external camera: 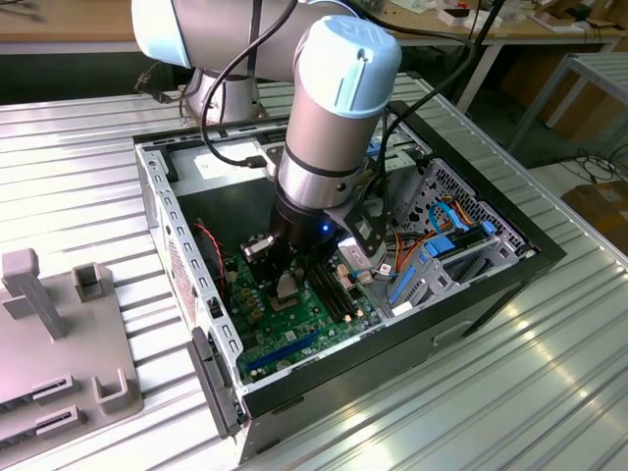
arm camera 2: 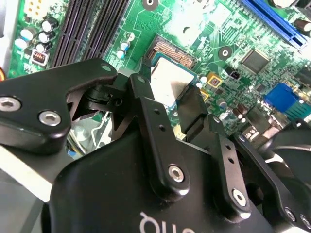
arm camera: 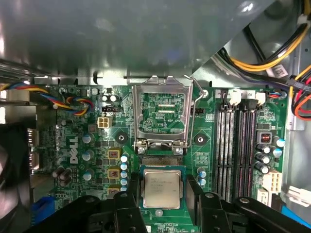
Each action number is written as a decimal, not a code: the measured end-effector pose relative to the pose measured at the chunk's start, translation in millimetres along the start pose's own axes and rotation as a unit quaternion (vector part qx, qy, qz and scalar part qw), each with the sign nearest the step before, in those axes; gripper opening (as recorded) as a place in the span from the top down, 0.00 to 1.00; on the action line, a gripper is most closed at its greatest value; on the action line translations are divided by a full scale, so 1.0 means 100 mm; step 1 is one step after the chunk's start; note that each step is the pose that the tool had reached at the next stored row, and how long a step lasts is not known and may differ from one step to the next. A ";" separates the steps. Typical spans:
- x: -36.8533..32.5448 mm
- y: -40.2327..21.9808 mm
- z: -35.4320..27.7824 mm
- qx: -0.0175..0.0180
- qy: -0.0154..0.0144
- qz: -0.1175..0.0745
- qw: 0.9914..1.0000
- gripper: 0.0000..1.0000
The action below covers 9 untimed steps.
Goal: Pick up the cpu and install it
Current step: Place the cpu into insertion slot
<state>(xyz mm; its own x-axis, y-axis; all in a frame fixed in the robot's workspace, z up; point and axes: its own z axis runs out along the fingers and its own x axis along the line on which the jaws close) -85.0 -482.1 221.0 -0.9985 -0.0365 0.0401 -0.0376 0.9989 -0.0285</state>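
- Exterior view: ribbed metal table [external camera: 510, 392] carrying an open computer case [external camera: 162, 196]; grey fixture block [external camera: 59, 334] on the table at the exterior view's left edge, well apart from the case
- Exterior view: robot arm [external camera: 334, 128] reaching down into the case; gripper [external camera: 286, 283] low over the green circuit board [external camera: 304, 329], near the board's middle
- Exterior view: blue and orange cables [external camera: 442, 235] by the case wall on the exterior view's right
- Second wrist view: cpu [arm camera 2: 167, 82], silver-grey face up, held just above the circuit board between the two black fingers [arm camera 2: 192, 109]; black memory slots [arm camera 2: 92, 29] and a blue slot [arm camera 2: 272, 19] toward opposite edges of the board
- First wrist view: cpu held just above its socket [arm camera: 163, 160]; fingers closed, one against each of two opposite edges, pinching it
- First wrist view: hinged metal retention frame [arm camera: 162, 114] lying open just beside the socket; coloured wires [arm camera: 68, 99] at the board's edge
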 end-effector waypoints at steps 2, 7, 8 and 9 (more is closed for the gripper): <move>0.000 0.000 0.000 0.000 0.000 0.000 1.000 0.53; 0.013 0.001 0.001 0.000 0.000 0.000 1.000 0.53; 0.013 0.001 0.001 0.000 0.000 0.000 1.000 0.53; 0.013 0.001 0.002 0.000 0.000 0.000 1.000 0.53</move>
<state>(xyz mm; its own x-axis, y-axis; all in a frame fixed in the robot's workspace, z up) -86.3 -482.1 220.9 -0.9985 -0.0365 0.0400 -0.0377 0.9989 -0.0283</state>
